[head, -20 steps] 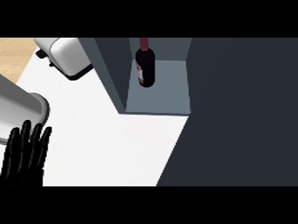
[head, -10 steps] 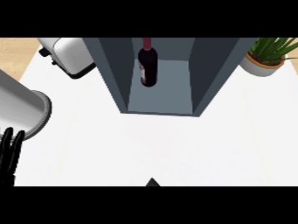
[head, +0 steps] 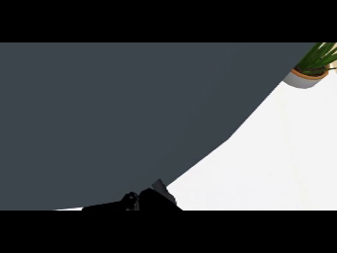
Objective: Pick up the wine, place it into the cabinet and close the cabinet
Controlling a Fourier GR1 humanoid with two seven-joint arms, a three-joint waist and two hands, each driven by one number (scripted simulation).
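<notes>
A large dark grey panel [head: 112, 123], which looks like the cabinet door, fills the left and middle of the head view. It hides the cabinet's inside and the wine bottle. At the lower edge, just below the panel's curved border, a small black part of a hand [head: 138, 200] shows; it seems to be my right hand, right against the panel. My left hand does not show.
White counter top [head: 273, 163] is visible at the right. A potted green plant [head: 311, 69] stands at the far right corner, beside a strip of wooden floor.
The dark panel has swept across the view and now covers the open cabinet, the wine bottle, the toaster and the left hand that showed before.
</notes>
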